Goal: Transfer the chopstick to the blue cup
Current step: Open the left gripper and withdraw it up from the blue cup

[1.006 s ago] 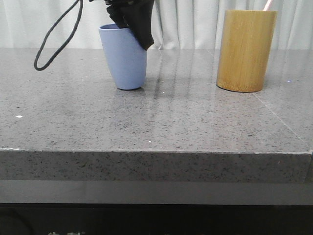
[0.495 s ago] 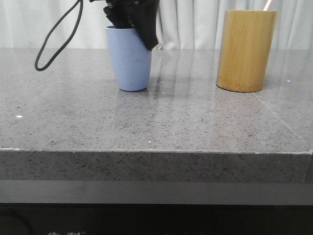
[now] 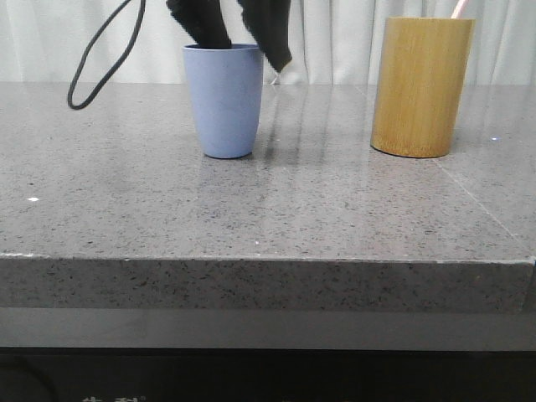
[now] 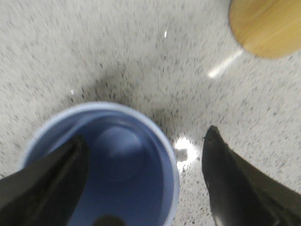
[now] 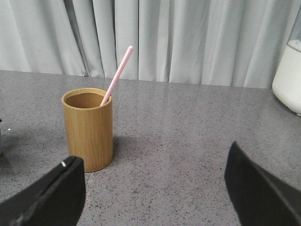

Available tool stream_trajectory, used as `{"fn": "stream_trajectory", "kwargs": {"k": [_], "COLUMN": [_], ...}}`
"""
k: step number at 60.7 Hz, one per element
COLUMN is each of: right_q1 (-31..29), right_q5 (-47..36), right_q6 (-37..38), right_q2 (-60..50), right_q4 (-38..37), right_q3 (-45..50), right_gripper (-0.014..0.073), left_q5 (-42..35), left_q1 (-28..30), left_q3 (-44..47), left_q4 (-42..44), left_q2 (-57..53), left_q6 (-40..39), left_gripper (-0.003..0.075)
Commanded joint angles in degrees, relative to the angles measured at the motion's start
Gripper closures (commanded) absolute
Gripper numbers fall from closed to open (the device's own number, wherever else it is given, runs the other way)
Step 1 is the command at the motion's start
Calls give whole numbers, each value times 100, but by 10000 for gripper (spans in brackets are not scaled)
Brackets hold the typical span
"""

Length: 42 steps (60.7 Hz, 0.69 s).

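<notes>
The blue cup (image 3: 223,100) stands upright on the grey stone table, left of centre. My left gripper (image 3: 243,42) hangs over its rim and is open, one finger dipping into the cup and the other outside to its right. In the left wrist view the cup (image 4: 117,160) is empty, and the gripper (image 4: 146,136) straddles its rim. A pale pink chopstick (image 5: 117,75) leans in the tan bamboo holder (image 5: 88,127); in the front view only its tip (image 3: 458,8) shows above the holder (image 3: 422,86). My right gripper (image 5: 153,157) is open, empty and well back from the holder.
A black cable loop (image 3: 100,59) hangs left of the cup. The bamboo holder also shows in the left wrist view (image 4: 268,26). A white vessel (image 5: 289,77) stands at the table's far right. Grey curtains (image 5: 188,37) hang behind the table.
The left gripper's fingers have spread apart and lifted slightly at the cup's rim. The blue cup has shifted a little to the right. The holder and chopstick have not moved.
</notes>
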Motion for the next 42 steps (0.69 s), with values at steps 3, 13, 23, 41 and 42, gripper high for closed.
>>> {"fn": "stream_trajectory", "kwargs": {"k": [3, 13, 23, 41, 42], "right_q1": [-28, -28, -28, -28, -28], "right_q5": [-469, -469, -469, -469, -469], "right_q6": [-37, -37, -37, -37, -37], "right_q2": [106, 106, 106, 106, 106], "right_q4": [-11, -11, -11, -11, -11], "right_q3": [-142, -142, -142, -142, -142], "right_gripper": [-20, -20, -20, -20, -20], "left_q5": [45, 45, 45, 45, 45], "left_q1": [-29, -29, -29, -29, -29], "left_q3": [-463, -642, -642, -642, -642], "left_q4": [-74, -86, -86, -86, -86], "left_q2": [-353, -524, -783, -920, -920], "left_q6": [10, -2, -2, -2, -2], "left_gripper": [214, 215, 254, 631, 657]}}
